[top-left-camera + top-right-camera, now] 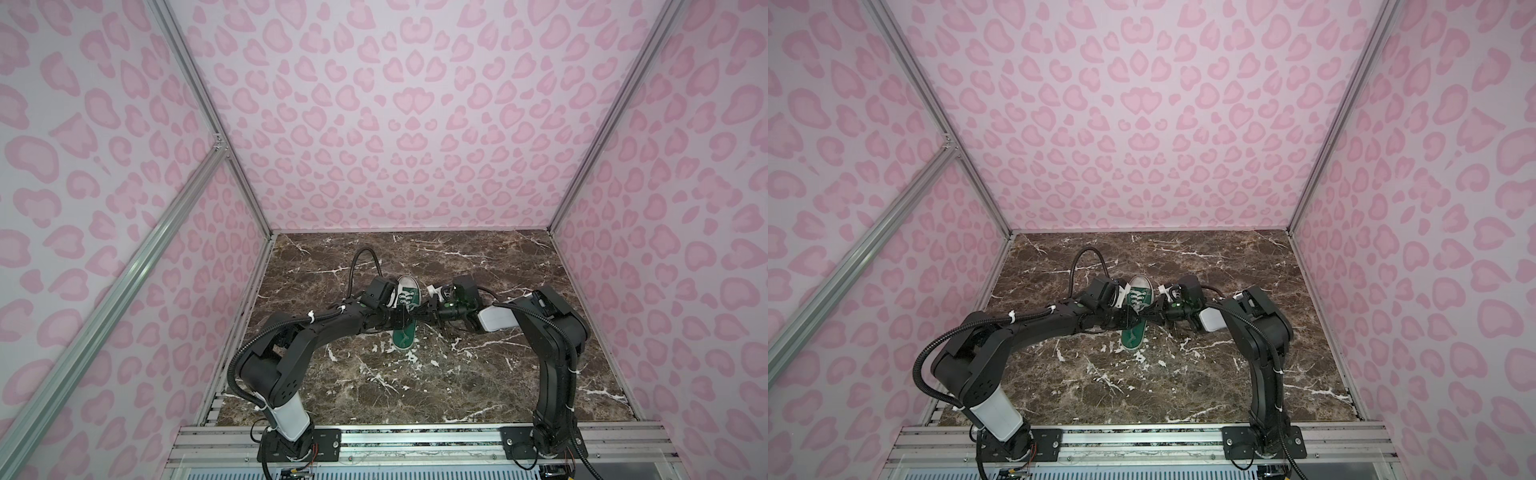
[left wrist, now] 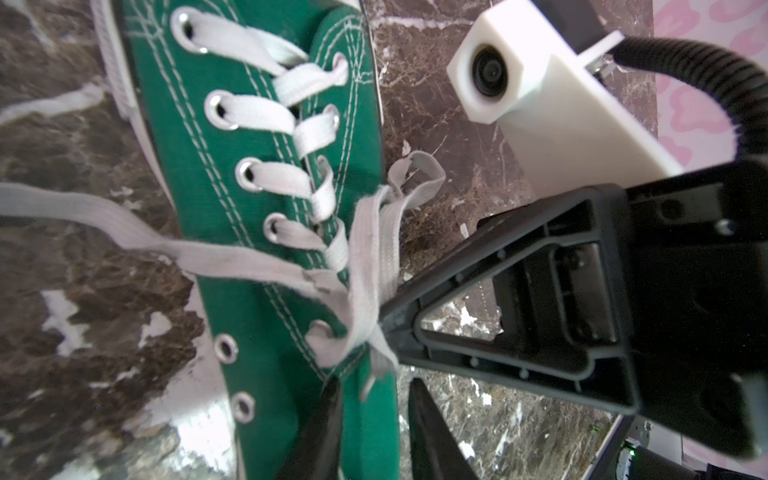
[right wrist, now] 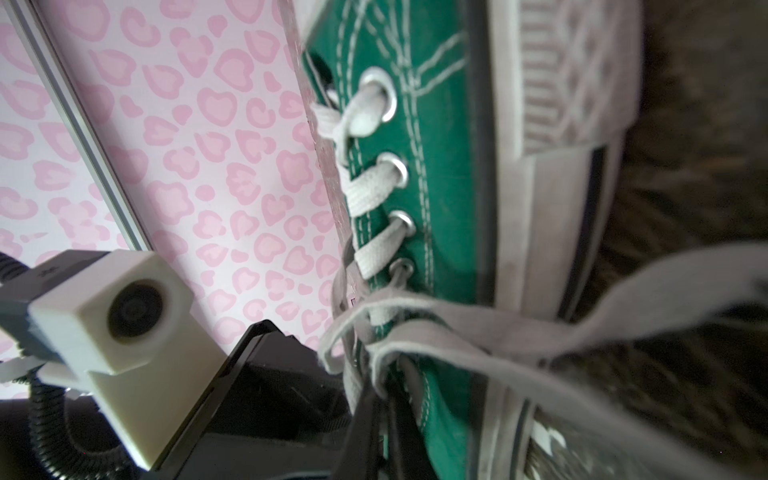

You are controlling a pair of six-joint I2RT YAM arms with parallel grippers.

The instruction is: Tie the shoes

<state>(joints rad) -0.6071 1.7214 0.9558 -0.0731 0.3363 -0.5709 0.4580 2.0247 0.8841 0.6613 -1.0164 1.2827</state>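
The shoe (image 1: 404, 337) is a green canvas sneaker that lies mid-table in both top views, white toe cap (image 1: 409, 284) pointing away and heel toward me. Both grippers meet over its upper eyelets. My right gripper (image 3: 384, 390) is shut on the white laces (image 2: 374, 249) where they cross, and its black tip pinches them in the left wrist view. One long strand (image 2: 104, 220) runs off over the marble, and a small loop (image 2: 419, 174) sticks out beside the shoe. My left gripper (image 2: 376, 386) hovers just above the shoe's upper eyelets, jaws slightly apart, with a frayed lace end at their tips.
The brown marble tabletop (image 1: 415, 386) is boxed in by pink patterned walls with aluminium posts (image 1: 249, 199). The arm bases sit on a metal rail (image 1: 415, 440) at the front edge. The right arm's white wrist camera (image 2: 498, 83) hangs close beside the shoe.
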